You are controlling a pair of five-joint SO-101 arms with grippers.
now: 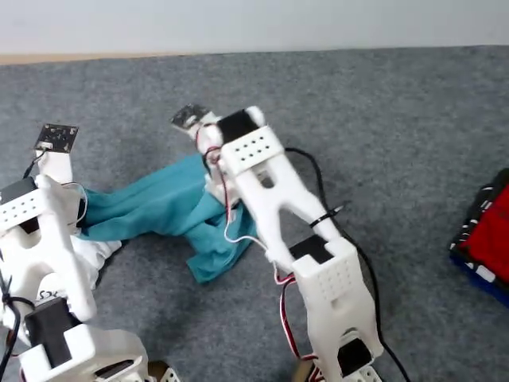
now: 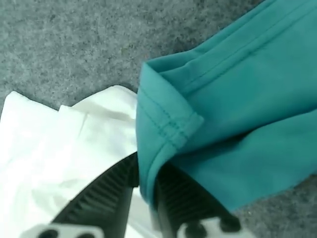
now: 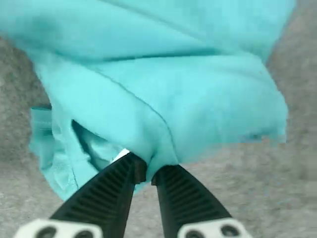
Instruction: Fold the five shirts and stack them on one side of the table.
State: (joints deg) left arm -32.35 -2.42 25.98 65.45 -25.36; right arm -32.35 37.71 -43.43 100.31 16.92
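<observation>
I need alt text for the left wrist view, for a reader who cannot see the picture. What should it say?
The left gripper, black with ribbed pads, is shut on the stitched hem of a teal fabric shirt, which spreads away over the grey felt-like table cover. A crumpled white fabric shirt lies beside the gripper, partly under the teal hem.

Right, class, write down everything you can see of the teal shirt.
The teal shirt is soft-looking cloth with stitched hems, crumpled and drawn into a long band over the grey table. The left claw pinches a hemmed edge at one end, the right claw a fold further along. Its left-claw end lies over a white shirt.
</observation>
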